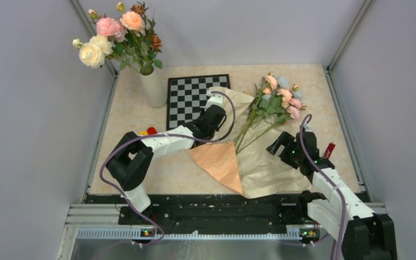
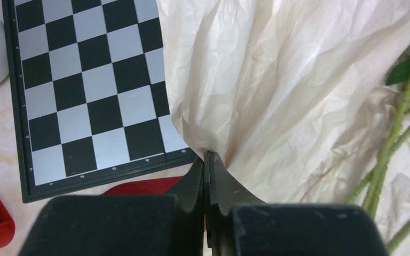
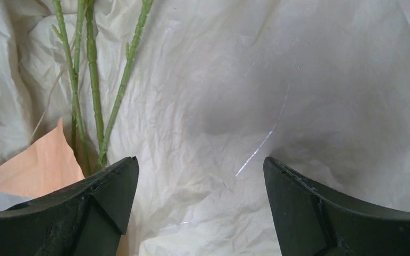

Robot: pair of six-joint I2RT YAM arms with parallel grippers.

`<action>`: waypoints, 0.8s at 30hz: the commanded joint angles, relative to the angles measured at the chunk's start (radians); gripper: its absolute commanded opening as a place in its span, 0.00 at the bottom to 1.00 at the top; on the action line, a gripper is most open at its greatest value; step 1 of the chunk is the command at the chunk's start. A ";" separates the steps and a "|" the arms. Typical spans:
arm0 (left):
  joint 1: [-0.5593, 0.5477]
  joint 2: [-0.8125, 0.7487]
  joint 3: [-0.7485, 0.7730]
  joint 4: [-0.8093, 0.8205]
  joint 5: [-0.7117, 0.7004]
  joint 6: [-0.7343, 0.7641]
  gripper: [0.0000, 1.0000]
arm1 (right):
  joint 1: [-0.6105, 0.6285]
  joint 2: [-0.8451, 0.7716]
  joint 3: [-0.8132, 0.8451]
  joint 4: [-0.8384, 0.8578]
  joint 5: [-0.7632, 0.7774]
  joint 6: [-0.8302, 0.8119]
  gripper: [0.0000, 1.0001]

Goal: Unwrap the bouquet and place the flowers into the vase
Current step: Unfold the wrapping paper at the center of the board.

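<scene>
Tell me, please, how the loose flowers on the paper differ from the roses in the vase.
The flowers lie flat on the opened paper; the roses stand upright in the vase. The flowers' blooms are smaller, the roses' larger. Both have pink and peach blooms and green leaves.

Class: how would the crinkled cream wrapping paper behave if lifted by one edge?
Probably floppy: the crinkled cream wrapping paper drapes in soft folds. Likely light; the thin green stems lying on it may slide off.

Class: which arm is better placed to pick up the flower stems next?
Right, likely: the right gripper hangs open beside the flower stems; the left gripper is shut on the wrapping paper.
</scene>
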 commanded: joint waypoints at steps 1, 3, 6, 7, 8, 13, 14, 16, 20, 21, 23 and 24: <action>0.044 -0.016 0.000 0.016 0.027 -0.019 0.00 | -0.009 0.018 -0.015 0.058 0.010 0.018 0.89; 0.056 -0.009 0.006 0.012 0.025 -0.020 0.00 | -0.009 0.025 -0.021 0.057 0.024 0.017 0.89; 0.069 -0.001 0.011 -0.012 0.011 -0.036 0.00 | -0.008 0.024 -0.034 0.049 0.058 0.017 0.89; 0.072 0.001 0.010 -0.025 0.006 -0.044 0.00 | -0.008 0.024 -0.039 0.046 0.069 0.019 0.89; 0.075 0.002 0.011 -0.032 0.001 -0.054 0.00 | -0.009 0.024 -0.045 0.045 0.079 0.021 0.89; 0.085 0.001 -0.004 -0.054 -0.044 -0.099 0.00 | -0.008 0.028 -0.069 0.043 0.118 0.029 0.89; 0.087 -0.002 -0.010 -0.058 -0.053 -0.106 0.00 | -0.008 0.028 -0.072 0.042 0.123 0.030 0.89; 0.095 -0.011 -0.026 -0.066 -0.067 -0.123 0.00 | -0.008 0.028 -0.078 0.043 0.131 0.031 0.89; 0.124 -0.030 -0.071 -0.066 -0.069 -0.144 0.00 | -0.008 0.030 -0.086 0.044 0.143 0.032 0.89; 0.131 -0.034 -0.078 -0.069 -0.070 -0.148 0.00 | -0.008 0.029 -0.087 0.044 0.147 0.033 0.89; 0.141 -0.038 -0.090 -0.073 -0.074 -0.154 0.00 | -0.008 0.029 -0.090 0.043 0.153 0.034 0.89; 0.147 -0.041 -0.096 -0.074 -0.075 -0.157 0.00 | -0.007 0.030 -0.091 0.043 0.155 0.035 0.89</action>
